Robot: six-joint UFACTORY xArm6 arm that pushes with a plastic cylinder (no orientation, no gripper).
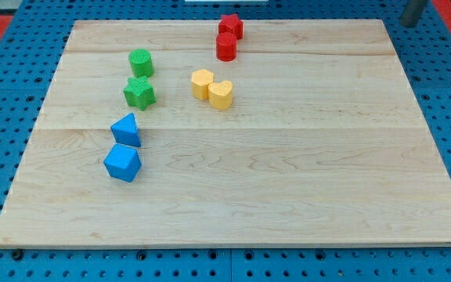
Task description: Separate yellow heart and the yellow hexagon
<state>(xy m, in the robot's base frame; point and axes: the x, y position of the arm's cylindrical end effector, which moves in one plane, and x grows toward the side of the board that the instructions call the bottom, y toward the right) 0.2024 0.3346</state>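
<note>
The yellow hexagon (202,83) and the yellow heart (221,95) sit side by side and touching, a little above the middle of the wooden board (288,180). The hexagon is at the heart's upper left. My tip (408,24) shows at the view's top right corner, just off the board's far right corner, far from both yellow blocks and touching no block.
A red star (230,26) and a red cylinder (226,47) stand just above the yellow pair. A green cylinder (141,63) and a green star (139,92) lie to the left. A blue triangle (127,130) and a blue block (123,163) lie lower left.
</note>
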